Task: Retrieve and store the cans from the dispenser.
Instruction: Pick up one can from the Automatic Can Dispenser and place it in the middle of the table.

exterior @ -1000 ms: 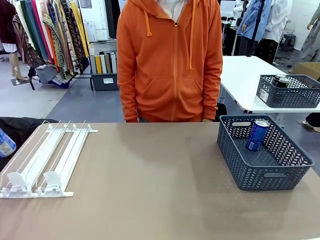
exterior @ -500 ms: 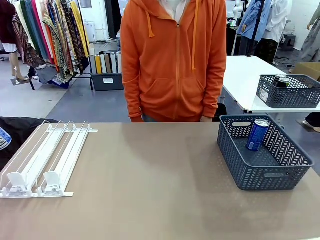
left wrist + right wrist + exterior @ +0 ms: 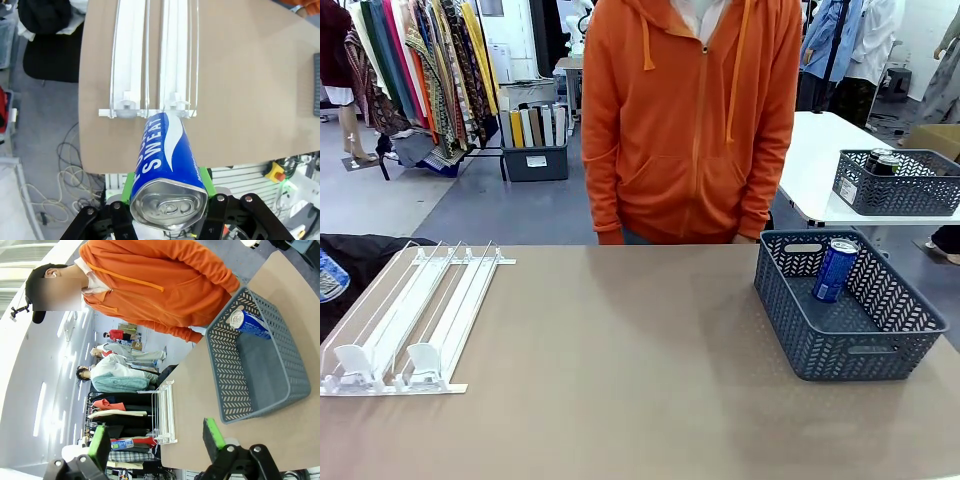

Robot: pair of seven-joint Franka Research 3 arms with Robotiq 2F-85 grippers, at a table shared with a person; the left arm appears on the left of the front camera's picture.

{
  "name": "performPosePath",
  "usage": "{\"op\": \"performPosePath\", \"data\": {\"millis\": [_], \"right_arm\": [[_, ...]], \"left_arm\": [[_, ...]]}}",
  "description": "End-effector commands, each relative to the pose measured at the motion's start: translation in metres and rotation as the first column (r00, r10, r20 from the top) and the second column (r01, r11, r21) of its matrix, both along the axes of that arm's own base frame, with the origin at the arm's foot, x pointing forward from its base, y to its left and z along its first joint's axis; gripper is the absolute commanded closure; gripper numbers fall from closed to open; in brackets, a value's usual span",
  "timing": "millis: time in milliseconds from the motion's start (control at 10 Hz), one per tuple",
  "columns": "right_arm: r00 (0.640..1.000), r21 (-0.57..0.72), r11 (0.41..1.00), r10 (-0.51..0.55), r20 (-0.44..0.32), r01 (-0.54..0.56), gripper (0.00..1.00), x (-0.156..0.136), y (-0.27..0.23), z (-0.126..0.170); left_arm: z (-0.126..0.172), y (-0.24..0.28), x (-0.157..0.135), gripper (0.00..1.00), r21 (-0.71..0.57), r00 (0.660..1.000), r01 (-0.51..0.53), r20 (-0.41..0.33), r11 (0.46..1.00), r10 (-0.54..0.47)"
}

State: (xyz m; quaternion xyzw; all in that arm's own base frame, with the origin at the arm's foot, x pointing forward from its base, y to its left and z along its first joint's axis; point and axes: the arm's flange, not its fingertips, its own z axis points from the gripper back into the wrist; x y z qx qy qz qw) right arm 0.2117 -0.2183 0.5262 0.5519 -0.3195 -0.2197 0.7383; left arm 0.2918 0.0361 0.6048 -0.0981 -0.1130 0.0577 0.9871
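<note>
In the left wrist view my left gripper (image 3: 167,194) is shut on a blue can (image 3: 167,160) with white lettering, its silver top facing the camera. It hangs above the table's near edge, just off the pusher-tab end of the white-and-clear dispenser (image 3: 150,60). In the front view the dispenser (image 3: 410,320) lies at the table's left, its lanes bare, and a sliver of the held can (image 3: 330,277) shows at the left edge. A second blue can (image 3: 836,268) leans inside the grey lattice basket (image 3: 865,350). My right gripper (image 3: 156,440) stands open and high, looking toward the basket (image 3: 280,385) and its can (image 3: 248,322).
A person in an orange hoodie (image 3: 690,120) stands at the table's far edge, hands down. On a white table behind, another grey basket (image 3: 920,195) holds dark cans (image 3: 882,160). The brown tabletop (image 3: 620,360) lies bare between dispenser and basket.
The person has stepped to the picture's right. The held can at the left edge has shifted slightly. The dispenser, basket and its can have not moved.
</note>
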Motion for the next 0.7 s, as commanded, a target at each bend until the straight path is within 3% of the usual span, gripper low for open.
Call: {"op": "performPosePath", "data": {"millis": [0,100,300,500,600], "right_arm": [[0.999,0.010,1.000,0.002,0.040,-0.002,0.00,0.002,0.000,0.002],[0.999,0.010,1.000,0.002,0.040,-0.002,0.00,0.002,0.000,0.002],[0.999,0.010,1.000,0.002,0.040,-0.002,0.00,0.002,0.000,0.002],[0.999,0.010,1.000,0.002,0.040,-0.002,0.00,0.002,0.000,0.002],[0.999,0.010,1.000,0.002,0.040,-0.002,0.00,0.002,0.000,0.002]], "left_arm": [[-0.001,-0.078,0.015,1.00,-0.025,0.999,-0.024,0.033,0.999,0.025],[-0.006,-0.137,0.031,1.00,-0.021,0.996,0.021,0.089,1.000,-0.019],[-0.039,-0.274,0.074,1.00,0.084,0.979,0.167,0.102,0.982,-0.175],[-0.098,-0.381,0.106,1.00,0.137,0.930,0.365,-0.013,0.921,-0.367],[-0.130,-0.412,0.115,1.00,0.211,0.918,0.396,-0.063,0.894,-0.392]]}}
